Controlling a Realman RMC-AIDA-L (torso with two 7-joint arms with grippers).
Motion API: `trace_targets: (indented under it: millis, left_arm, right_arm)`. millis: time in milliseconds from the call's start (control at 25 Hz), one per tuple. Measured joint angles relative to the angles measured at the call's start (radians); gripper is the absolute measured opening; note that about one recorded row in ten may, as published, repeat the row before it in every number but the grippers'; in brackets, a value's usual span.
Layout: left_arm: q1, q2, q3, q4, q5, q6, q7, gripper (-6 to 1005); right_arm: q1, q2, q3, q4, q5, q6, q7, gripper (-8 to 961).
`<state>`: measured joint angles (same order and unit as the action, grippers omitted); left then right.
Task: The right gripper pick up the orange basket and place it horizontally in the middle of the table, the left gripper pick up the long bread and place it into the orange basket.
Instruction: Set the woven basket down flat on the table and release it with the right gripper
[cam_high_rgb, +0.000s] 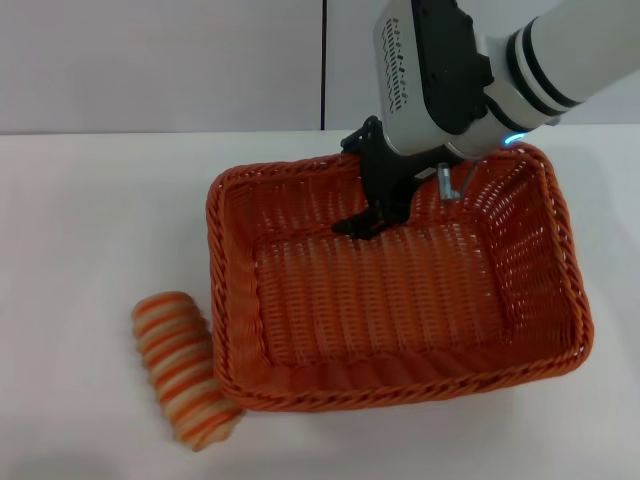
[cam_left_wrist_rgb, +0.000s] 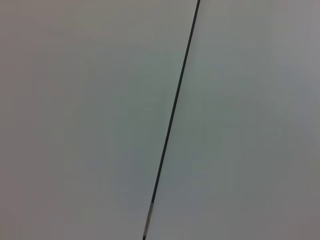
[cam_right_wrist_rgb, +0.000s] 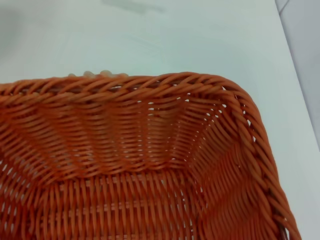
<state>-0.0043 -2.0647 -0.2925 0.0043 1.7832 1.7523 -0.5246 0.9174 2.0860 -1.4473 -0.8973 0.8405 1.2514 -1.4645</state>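
Observation:
The orange basket (cam_high_rgb: 400, 290) lies lengthwise across the middle of the white table (cam_high_rgb: 90, 220), open side up. My right gripper (cam_high_rgb: 358, 215) reaches down over the basket's far rim, with one black finger (cam_high_rgb: 372, 205) lying against the inside of the far wall, its jaws opening. The right wrist view shows only a corner of the orange basket (cam_right_wrist_rgb: 150, 150), with none of the gripper's own parts. The long bread (cam_high_rgb: 182, 366), striped orange and cream, lies on the table at the basket's near left corner, its end right by the rim. My left gripper is out of view.
A pale wall with a dark vertical seam (cam_high_rgb: 323, 60) stands behind the table. The left wrist view shows only this pale wall and the seam (cam_left_wrist_rgb: 172, 115). Bare tabletop lies left of the basket and along the front edge.

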Motion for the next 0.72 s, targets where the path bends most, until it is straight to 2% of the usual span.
trace_targets:
  millis: [600,720]
  left_arm:
    - [-0.018,-0.001,0.008,0.004,0.005,-0.005,0.000,842]
    - [-0.023,0.000,0.010,0.006,0.006,-0.009,0.000,842]
  right_arm:
    - [-0.088,-0.006,-0.045,-0.180,-0.007,-0.006,0.098,681]
    - [-0.121,-0.007,-0.043,-0.269,-0.005,0.004,0.124,681]
